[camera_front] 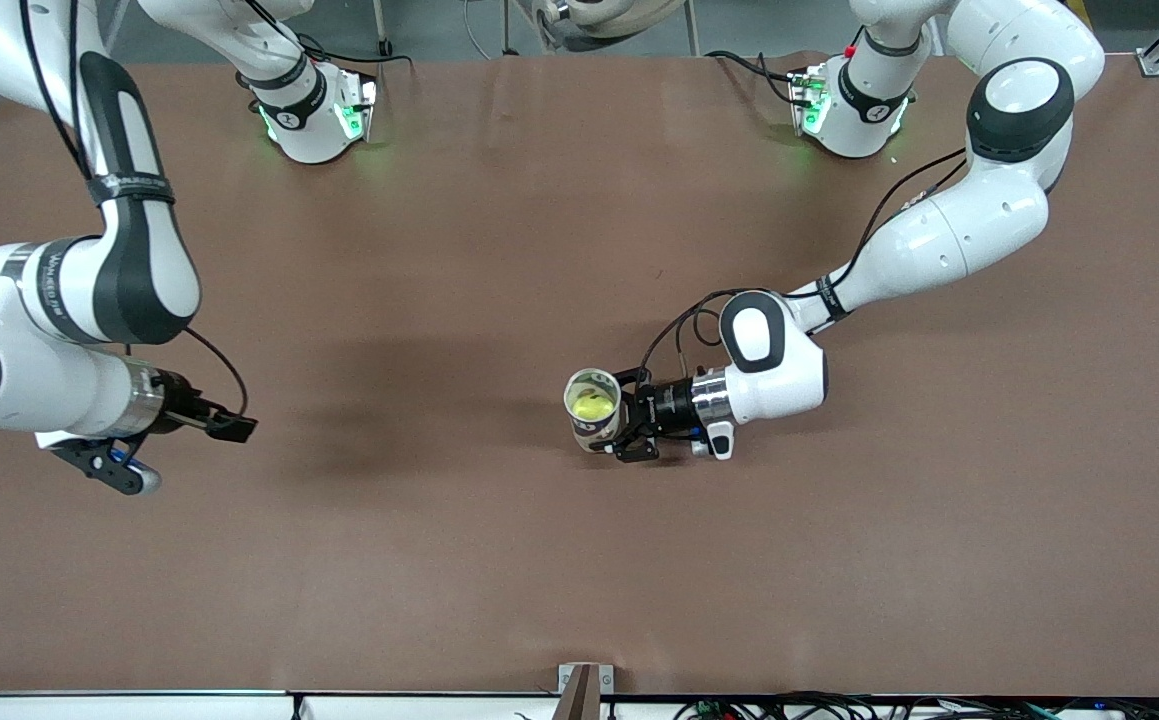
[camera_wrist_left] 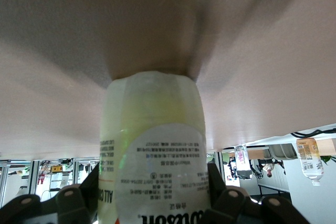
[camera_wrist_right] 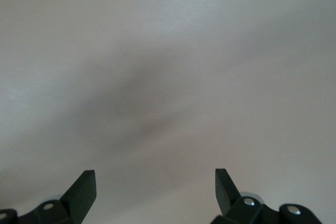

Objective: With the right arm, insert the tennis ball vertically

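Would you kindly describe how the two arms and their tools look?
Both arms are glossy white with black joint bands and thin black cables; their bases glow green. The left tool is black on a silver wrist ring; the right tool is black too, with flat dark fingers.

I count one tennis ball [camera_front: 593, 406], yellow-green, sitting inside one clear can [camera_front: 594, 408] just right of the frame's centre. The can's printed label fills the lower middle of my left wrist view. Both stand on one brown table [camera_front: 459, 560]. I have two claws: my left gripper [camera_front: 629, 425] at mid-frame and my right gripper [camera_front: 184, 450] on the left side.
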### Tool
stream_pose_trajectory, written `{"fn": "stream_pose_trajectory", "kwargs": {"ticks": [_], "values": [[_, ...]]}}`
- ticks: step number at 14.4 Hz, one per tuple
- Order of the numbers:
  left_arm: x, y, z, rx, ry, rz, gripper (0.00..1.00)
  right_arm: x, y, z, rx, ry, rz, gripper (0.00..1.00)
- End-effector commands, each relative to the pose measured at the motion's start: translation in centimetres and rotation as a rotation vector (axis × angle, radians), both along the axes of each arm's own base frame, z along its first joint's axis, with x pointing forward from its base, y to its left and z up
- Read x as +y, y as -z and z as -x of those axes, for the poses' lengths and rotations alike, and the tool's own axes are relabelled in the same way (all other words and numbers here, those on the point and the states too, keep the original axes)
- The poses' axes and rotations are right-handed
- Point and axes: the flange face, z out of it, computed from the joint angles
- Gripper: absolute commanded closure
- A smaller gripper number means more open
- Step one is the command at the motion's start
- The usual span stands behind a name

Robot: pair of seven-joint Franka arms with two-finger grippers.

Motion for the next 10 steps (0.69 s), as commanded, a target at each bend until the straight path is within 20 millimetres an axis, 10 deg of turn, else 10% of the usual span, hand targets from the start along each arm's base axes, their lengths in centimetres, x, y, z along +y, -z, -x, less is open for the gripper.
{"fn": "stream_pose_trajectory", "kwargs": {"ticks": [1, 4, 10], "values": [[0.2, 0.6, -0.2, -0.004, 0.003, 0.013, 0.07, -5.4, -1.4, 2.3, -0.021, -0.138, -0.025, 0.0], [0.2, 0.4, -0.3, -0.005, 0.002, 0.014, 0.0, -11.1, -3.7, 3.3, -0.038, -0.28, -0.046, 0.0], [1.2, -1.1, -1.0, -0.006, 0.006, 0.024, 0.0, -13.4, -15.0, 4.1, 0.019, -0.334, 0.022, 0.0]]}}
